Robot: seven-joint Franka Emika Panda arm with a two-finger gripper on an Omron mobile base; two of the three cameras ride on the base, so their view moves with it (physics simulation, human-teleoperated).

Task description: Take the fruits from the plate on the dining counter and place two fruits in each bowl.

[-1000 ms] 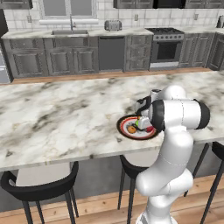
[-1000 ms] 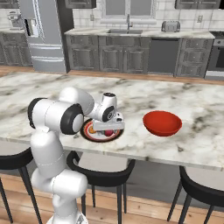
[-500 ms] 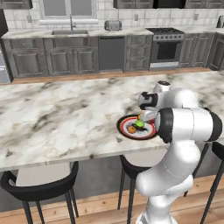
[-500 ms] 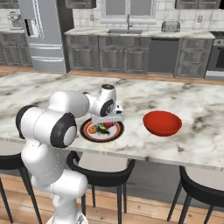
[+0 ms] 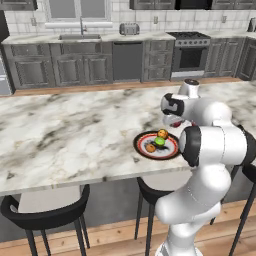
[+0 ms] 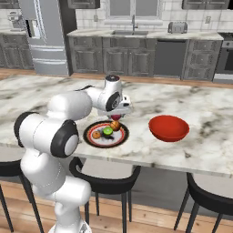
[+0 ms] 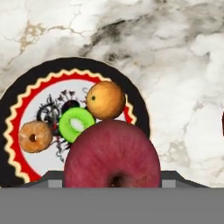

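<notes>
Apple [image 7: 112, 153] clamped in end effector [image 6: 116, 114].

The long white-and-grey veined marble surface [image 5: 65, 135] is carrying a round flat plate with a black rim, red ring and patterned white centre [image 5: 141, 144] near its front edge, and a glossy red shallow bowl [image 6: 169, 128] is sitting beside it, apart.
</notes>
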